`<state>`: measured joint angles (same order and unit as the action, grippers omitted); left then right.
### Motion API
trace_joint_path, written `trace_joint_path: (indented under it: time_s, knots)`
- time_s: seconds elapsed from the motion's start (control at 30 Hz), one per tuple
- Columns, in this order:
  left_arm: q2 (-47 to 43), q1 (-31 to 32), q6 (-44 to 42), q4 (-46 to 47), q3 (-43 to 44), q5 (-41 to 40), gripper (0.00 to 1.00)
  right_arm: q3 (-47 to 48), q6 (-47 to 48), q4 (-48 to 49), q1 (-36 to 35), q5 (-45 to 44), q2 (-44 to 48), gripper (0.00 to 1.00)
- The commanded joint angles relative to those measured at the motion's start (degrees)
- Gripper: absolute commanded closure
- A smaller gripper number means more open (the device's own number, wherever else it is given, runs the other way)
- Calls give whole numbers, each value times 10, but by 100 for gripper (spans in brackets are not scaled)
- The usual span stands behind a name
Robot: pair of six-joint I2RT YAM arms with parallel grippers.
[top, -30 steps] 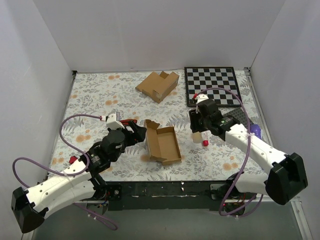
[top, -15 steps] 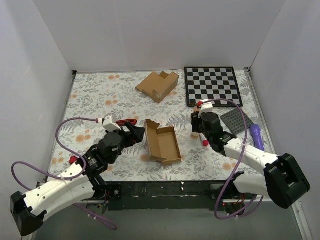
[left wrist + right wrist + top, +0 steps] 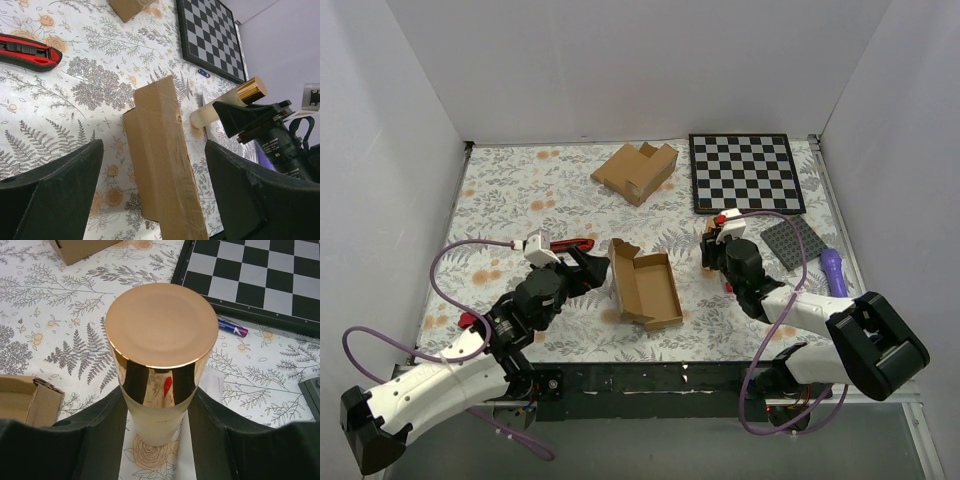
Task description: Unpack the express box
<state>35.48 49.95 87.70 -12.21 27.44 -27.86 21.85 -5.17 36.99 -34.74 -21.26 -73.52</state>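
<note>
Left gripper (image 3: 592, 268) is spread wide just left of the express box (image 3: 645, 290), which lies open between both arms. Right of the box, the right gripper (image 3: 714, 262) pinches an upright gold-capped bottle (image 3: 160, 340). Looks like the unloading step; next it probably needs a clean release.

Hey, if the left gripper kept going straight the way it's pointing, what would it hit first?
Probably the express box: its near side wall stands right ahead of the open left gripper. The gold-capped bottle lies beyond it.
</note>
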Motion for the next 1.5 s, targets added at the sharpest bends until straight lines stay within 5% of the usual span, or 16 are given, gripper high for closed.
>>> trace_joint_path:
  time_s: [0.0, 0.1, 0.4, 0.5, 1.1, 1.27, 1.47]
  knots:
    - [-13, -1, 4, 0, -8, -8, 17, -8, -14, 92, -1, -13, 14, 91]
    - [-11, -1, -2, -2, -8, -8, 16, -13, -37, 55, -4, -19, 25, 60]
    - [-19, -1, -24, -2, -10, -4, 14, -4, -80, -42, -14, -17, 80, 29]
    - [-22, -1, -27, 3, -13, -4, 14, 12, -83, -68, -15, -3, 98, 10]
    - [8, -1, -24, -20, 21, -37, 6, 117, -123, -292, -14, -27, 273, 4]
    - [24, -1, -29, -58, 70, -48, 2, 30, -104, -284, -14, 17, 432, 3]
    - [97, -2, 9, -112, 150, -50, 2, 19, -63, -358, -16, 129, 483, 2]
